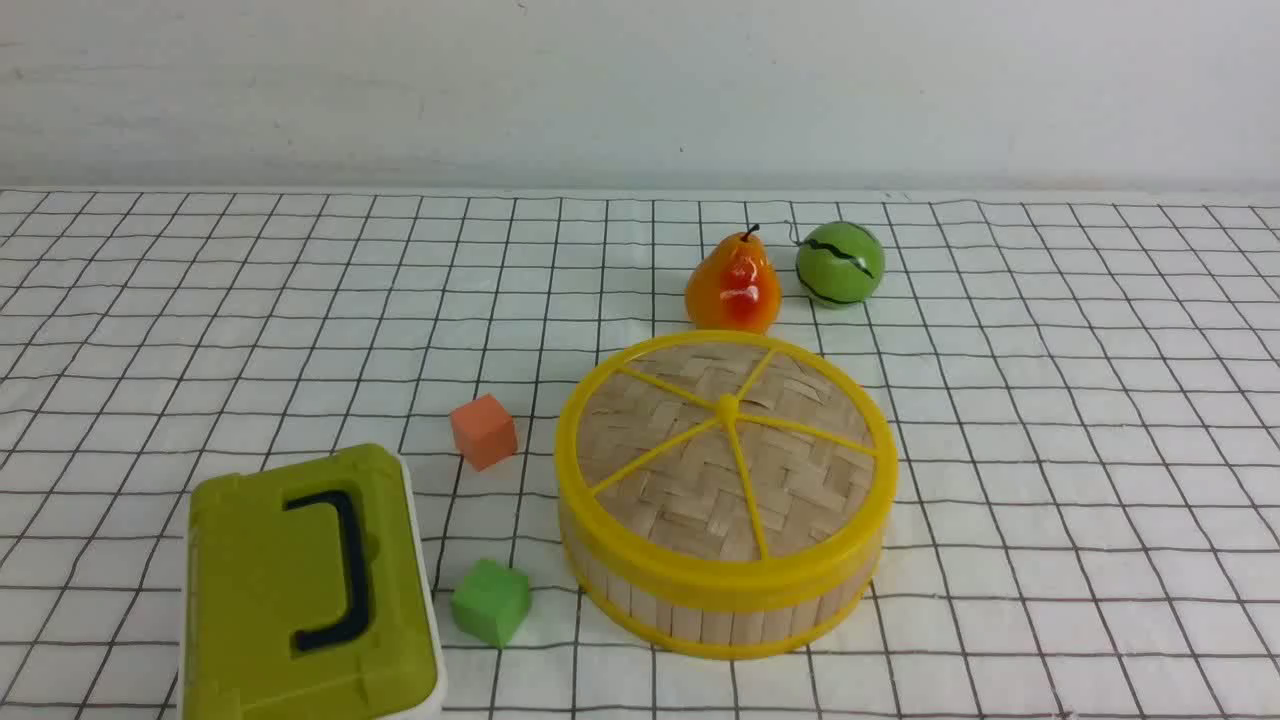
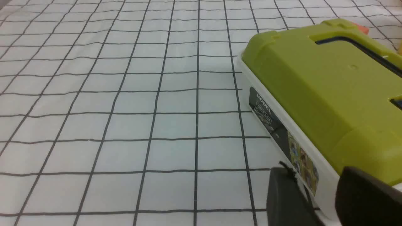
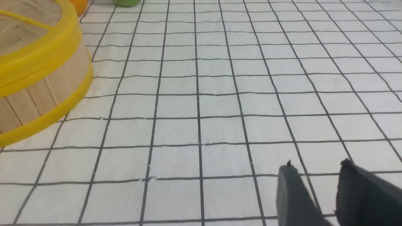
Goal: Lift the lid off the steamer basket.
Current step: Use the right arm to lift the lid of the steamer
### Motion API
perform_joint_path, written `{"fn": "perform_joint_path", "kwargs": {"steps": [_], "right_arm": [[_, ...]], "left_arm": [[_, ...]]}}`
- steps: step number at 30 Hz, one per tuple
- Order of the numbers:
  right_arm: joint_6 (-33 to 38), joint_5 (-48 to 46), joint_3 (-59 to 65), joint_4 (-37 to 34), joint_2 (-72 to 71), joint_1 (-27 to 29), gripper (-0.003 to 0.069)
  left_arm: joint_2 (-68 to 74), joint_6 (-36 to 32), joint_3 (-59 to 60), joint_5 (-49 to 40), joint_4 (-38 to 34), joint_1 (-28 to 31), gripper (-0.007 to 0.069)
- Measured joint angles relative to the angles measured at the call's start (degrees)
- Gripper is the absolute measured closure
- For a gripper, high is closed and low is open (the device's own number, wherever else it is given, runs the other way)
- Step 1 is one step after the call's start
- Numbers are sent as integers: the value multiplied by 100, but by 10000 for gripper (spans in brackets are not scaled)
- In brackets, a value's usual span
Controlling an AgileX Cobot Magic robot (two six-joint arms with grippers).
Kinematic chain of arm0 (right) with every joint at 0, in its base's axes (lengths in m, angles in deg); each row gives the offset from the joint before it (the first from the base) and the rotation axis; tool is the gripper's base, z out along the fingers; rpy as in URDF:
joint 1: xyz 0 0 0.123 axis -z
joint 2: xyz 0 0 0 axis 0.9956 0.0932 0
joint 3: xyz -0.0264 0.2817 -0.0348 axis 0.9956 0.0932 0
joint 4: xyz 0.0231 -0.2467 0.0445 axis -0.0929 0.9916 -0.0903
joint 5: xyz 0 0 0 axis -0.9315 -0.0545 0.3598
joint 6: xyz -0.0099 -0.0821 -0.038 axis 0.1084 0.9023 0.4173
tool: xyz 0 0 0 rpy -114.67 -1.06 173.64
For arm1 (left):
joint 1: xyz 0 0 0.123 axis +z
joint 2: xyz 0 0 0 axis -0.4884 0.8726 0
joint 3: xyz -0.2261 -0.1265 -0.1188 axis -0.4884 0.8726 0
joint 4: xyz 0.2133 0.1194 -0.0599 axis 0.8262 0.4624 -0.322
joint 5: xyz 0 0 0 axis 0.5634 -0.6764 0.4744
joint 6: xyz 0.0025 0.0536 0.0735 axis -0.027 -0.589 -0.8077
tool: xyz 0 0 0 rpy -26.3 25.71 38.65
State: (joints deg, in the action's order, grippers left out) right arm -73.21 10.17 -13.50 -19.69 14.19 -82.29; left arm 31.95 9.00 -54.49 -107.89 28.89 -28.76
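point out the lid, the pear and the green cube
lid [image 1: 727,407], front view, on its centre knob
pear [image 1: 735,283], front view, on the red patch of its body
green cube [image 1: 488,604], front view, near its middle

Bare bench [image 1: 1050,450] runs all along the right of the basket [image 1: 700,610]. Our right tool [image 3: 315,175], jaws a little apart, sits over open bench there, well clear of the basket wall. The air above the lid [image 1: 727,440] is free.

At the far side a pear [image 1: 733,285] stands just beside the rim, with a green ball [image 1: 840,263] next to it. On the left, an orange cube [image 1: 483,431] and a green cube [image 1: 490,601] leave narrow gaps. The green box [image 1: 300,590] crowds our left tool [image 2: 317,185]; we cannot tell if they touch.
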Motion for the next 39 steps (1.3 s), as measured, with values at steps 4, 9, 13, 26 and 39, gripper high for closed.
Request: {"fn": "perform_joint_path", "kwargs": {"steps": [4, 9, 13, 26, 39], "right_arm": [[0, 0, 0, 0, 0, 0, 440], [0, 0, 0, 0, 0, 0, 435], [0, 0, 0, 0, 0, 0, 429], [0, 0, 0, 0, 0, 0, 421], [0, 0, 0, -6, 0, 0, 421]], "left_arm": [[0, 0, 0, 0, 0, 0, 386], [0, 0, 0, 0, 0, 0, 386], [0, 0, 0, 0, 0, 0, 386], [0, 0, 0, 0, 0, 0, 386], [0, 0, 0, 0, 0, 0, 386]]}}
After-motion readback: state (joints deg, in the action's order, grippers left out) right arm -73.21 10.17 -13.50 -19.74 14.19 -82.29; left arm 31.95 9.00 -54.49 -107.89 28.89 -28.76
